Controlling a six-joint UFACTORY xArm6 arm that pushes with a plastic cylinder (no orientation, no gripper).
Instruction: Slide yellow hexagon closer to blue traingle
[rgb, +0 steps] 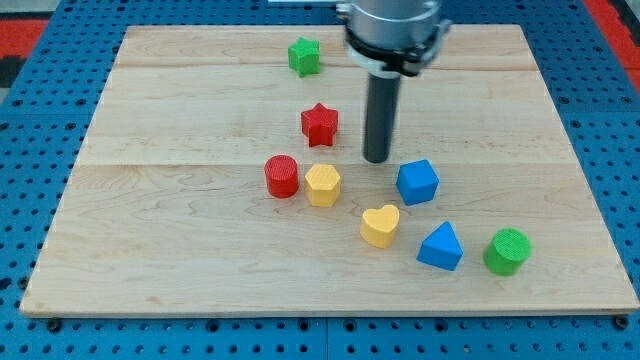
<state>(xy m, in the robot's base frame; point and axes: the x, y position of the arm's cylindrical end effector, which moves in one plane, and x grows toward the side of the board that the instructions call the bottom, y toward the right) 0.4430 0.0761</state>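
Camera view shows my tip (377, 159) resting on the wooden bench (150, 250), between the red star (320, 124) and the blue cube (418, 182), touching neither. There is no gripper on this arm, only the rod, so nothing is held or clenched.

The yellow hexagon (323, 185) lies below and to the view's left of my tip, just beside the red cylinder (282, 176). The blue triangle (440, 246) is well apart from it, toward the view's lower right, next to the green cylinder (507, 250).

The yellow heart (380, 226) sits almost on the straight line between hexagon and triangle — I think this is the main risk. A direct push could drive the hexagon into the heart, and the heart could then knock the triangle away. Also, my tip is on the wrong side now; going around, it may brush the red star or the red cylinder. An off-centre contact could make the hexagon slip sideways.
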